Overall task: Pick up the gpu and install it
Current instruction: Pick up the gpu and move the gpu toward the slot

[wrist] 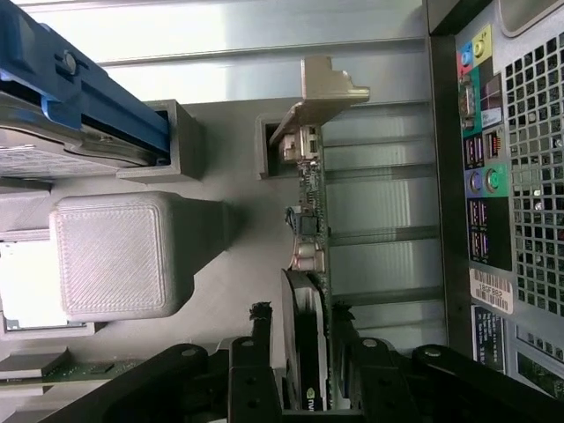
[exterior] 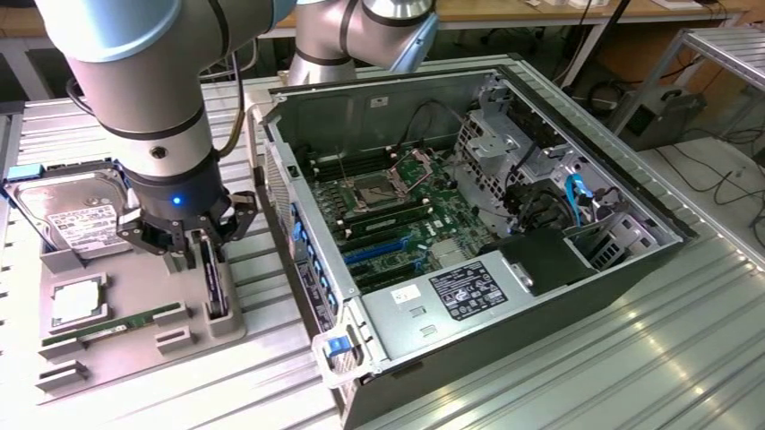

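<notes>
Jaws: open slightly wider than the card and straddling the top edge of the gpu [wrist: 310, 220], with one fingertip [wrist: 260, 322] alongside each flat face. A sliver of gap shows beside that fingertip, so I judge the card is not yet clamped.
Why this approach: the card stands on its long edge, so both broad faces are offered to the jaws from above and a plain squeeze would catch it.
Gpu: directly between the jaws, upright in a narrow slot of the grey printed tray [exterior: 227, 327], not in the computer.
Grip spot: over the black cooler [wrist: 304, 352], probably chosen as the thickest, stiffest part of the card.
Bracket [wrist: 322, 88]: at the card's end farthest from the jaws; its bent tab sits in a notch of the tray, which likely keeps the card from tipping.
Tray neighbours: a hard drive [exterior: 74, 219] stands on the side of the jaws away from the case, with a silver square chip [exterior: 74, 305] and a green memory stick [exterior: 114, 327] in front of it. Each has its own recess, which leaves the jaws room.
Computer case [exterior: 322, 116]: just beside the tray on the jaws' other side, lying open side up so the motherboard [exterior: 407, 210] faces upward. Its blue expansion slots [exterior: 376, 251] look empty.
Worktop [exterior: 622, 358]: slatted metal, carrying tray and case.
</notes>
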`<state>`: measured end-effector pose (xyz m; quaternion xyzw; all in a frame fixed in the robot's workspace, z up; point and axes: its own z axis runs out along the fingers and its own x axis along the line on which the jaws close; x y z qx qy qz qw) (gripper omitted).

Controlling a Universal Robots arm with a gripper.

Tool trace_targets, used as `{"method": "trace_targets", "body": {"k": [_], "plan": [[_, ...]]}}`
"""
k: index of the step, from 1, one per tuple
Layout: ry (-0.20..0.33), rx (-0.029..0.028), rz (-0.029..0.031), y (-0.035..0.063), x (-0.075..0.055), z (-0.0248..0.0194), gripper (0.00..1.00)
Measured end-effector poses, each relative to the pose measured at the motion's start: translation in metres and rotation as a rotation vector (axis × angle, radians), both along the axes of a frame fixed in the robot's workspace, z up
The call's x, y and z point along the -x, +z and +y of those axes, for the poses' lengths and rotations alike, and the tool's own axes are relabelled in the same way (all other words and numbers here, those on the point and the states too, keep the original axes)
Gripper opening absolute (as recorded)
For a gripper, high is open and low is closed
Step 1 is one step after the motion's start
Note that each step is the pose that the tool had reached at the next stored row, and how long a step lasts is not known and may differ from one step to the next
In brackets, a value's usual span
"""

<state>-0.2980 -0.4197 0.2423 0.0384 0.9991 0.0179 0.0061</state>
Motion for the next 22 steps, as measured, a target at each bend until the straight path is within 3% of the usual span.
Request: {"method": "trace_targets", "body": {"k": [1, 3, 15, 22], "plan": [[0.0, 0.0, 0.0, 0.0, 0.0, 0.0, 0.41], [0.0, 0.0001, 0.0, 0.0, 0.0, 0.0, 0.27], [0.051, 0.0, -0.0001, 0.0, 0.0001, 0.0, 0.26], [0.052, -0.0002, -0.0002, 0.0001, 0.0001, 0.0, 0.26]]}}
